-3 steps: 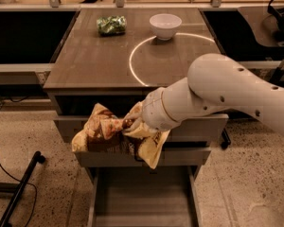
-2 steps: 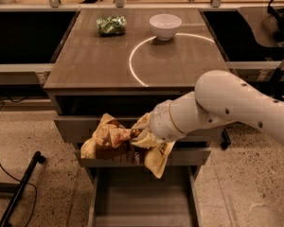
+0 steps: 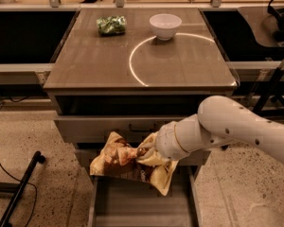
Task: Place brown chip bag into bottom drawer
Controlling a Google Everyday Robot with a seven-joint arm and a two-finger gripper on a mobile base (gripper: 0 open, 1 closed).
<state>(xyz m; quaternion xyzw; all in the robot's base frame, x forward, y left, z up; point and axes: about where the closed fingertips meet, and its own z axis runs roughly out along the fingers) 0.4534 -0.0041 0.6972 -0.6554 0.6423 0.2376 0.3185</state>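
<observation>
Table [image 3: 109,65]: wooden top with a pale arc marked on it, over grey drawer fronts. White arm [image 3: 236,126]: reaches in from the right, below the table's front edge. Bottom drawer [image 3: 142,205]: open. Brown chip bag [image 3: 120,160]: crumpled, hanging above the drawer's rear and covering part of the upper drawer fronts. Hand [image 3: 149,152]: clenched on the bag's middle. White bowl [image 3: 165,25] and green packet [image 3: 111,25]: near the table's far edge, well apart from the bag.

Arm [image 3: 236,126] outstretched, low claw [image 3: 150,151] clamps brown chip bag [image 3: 117,159].

End effector [image 3: 149,152] holding brown chip bag [image 3: 117,159] above bottom drawer [image 3: 142,208].
</observation>
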